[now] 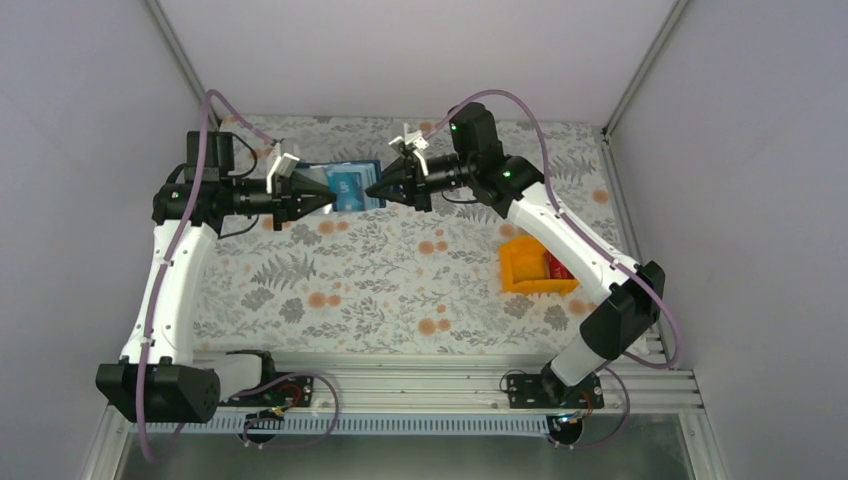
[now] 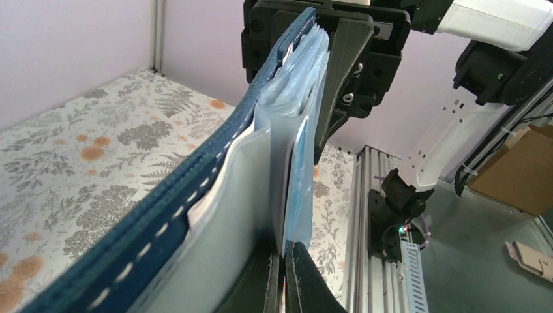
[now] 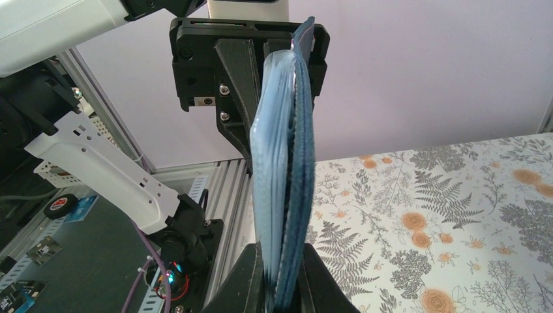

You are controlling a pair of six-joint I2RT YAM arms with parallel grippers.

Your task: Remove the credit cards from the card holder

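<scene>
The card holder (image 1: pixel 352 187) hangs in the air between both grippers, its navy outside (image 2: pixel 195 179) and lighter blue pockets edge-on in the wrist views. My right gripper (image 1: pixel 380 188) is shut on the holder's right end (image 3: pixel 290 169), with its jaws clamped around the whole stack (image 3: pixel 287 264). My left gripper (image 1: pixel 326 196) is shut on the thin edge of a blue credit card (image 2: pixel 300 176) that sticks out of a pocket, fingertips pinched together (image 2: pixel 285 251). A red card (image 1: pixel 558 266) lies in the orange bin. The other cards are hidden.
The orange plastic bin (image 1: pixel 530 270) stands on the floral tablecloth at the right, beside the right arm. White walls close in the back and sides. An aluminium rail (image 1: pixel 420 385) with the arm bases runs along the near edge.
</scene>
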